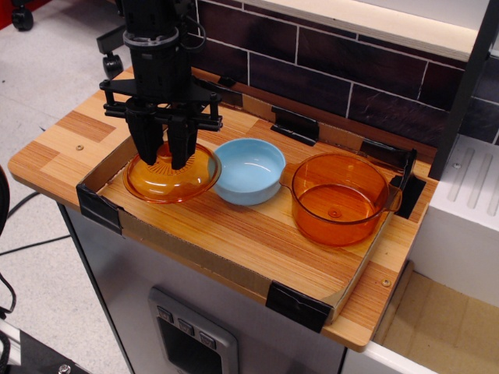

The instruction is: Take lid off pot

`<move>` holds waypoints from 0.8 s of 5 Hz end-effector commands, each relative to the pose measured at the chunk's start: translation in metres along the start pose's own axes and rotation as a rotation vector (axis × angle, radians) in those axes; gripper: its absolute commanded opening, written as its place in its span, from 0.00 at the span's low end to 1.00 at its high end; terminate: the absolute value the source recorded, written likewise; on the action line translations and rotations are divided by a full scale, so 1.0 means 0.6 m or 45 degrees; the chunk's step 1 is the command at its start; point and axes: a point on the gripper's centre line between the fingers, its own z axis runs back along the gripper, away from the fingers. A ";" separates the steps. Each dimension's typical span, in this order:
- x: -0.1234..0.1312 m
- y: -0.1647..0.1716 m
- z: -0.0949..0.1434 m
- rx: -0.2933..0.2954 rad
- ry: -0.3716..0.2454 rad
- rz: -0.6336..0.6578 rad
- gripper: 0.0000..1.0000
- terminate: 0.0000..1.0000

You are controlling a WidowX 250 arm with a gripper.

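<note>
We find the black gripper (164, 149) at the left of the tray, pointing straight down, its two fingers (145, 140) set close together directly over the centre of the lid (172, 175). The fingers cover the knob, so we cannot tell whether they grip it or merely flank it. The lid itself, amber glass and dome side up, sits low at the left end of the wooden board (234, 226), inside the cardboard rim (125, 152); whether it rests fully on the wood or hangs just above it we cannot tell. Its right edge lies just beside the light blue bowl (247, 170), which stands near the middle of the board; we cannot confirm contact between them.

Further right stands the pot (339, 196), amber glass, upright and uncovered, its interior open to view. Its left handle reaches toward the blue bowl. The pot is well apart from the lid, with the bowl between the two. Black corner clips (98, 206) hold the cardboard rim at the corners. A dark tiled wall (327, 74) runs behind the board.
</note>
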 end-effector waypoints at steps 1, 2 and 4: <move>0.034 0.020 0.017 0.009 -0.076 0.016 0.00 0.00; 0.034 0.034 0.029 -0.013 -0.083 0.004 0.00 0.00; 0.043 0.050 0.024 -0.019 -0.072 0.007 0.00 0.00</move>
